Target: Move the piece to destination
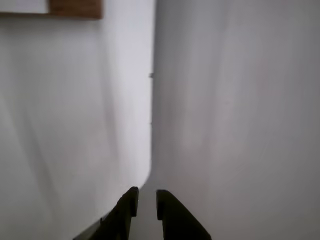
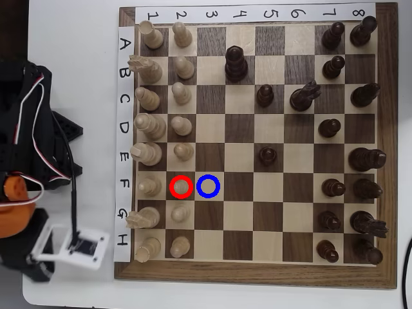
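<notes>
The arm [image 2: 32,167] sits folded off the left edge of the chessboard [image 2: 386,154] in the overhead view, a black frame with red and white wires, an orange part at its lower left and a white camera mount near the board's bottom left corner. In that view the gripper itself cannot be made out. In the wrist view the gripper [image 1: 146,202] enters from the bottom edge, its two dark fingertips a narrow gap apart with nothing between them, pointing over a plain white surface; a strip of brown wood shows at the top left corner.

Paper strips edge the board: digits 1 to 8 [image 2: 257,13] run along the top edge, letters A to H [image 2: 123,141] down the left edge.

The piece [image 2: 182,187], a pale pawn, stands inside the red ring [image 2: 172,193] on the dark square of row F, column 2. The destination [image 2: 208,186], the light square ringed in blue, lies just beside it at row F, column 3, with nothing on it. Other pale pawns fill column 2 above and below; taller pale pieces line column 1. Dark pieces occupy the right side, several of them advanced toward the middle.
</notes>
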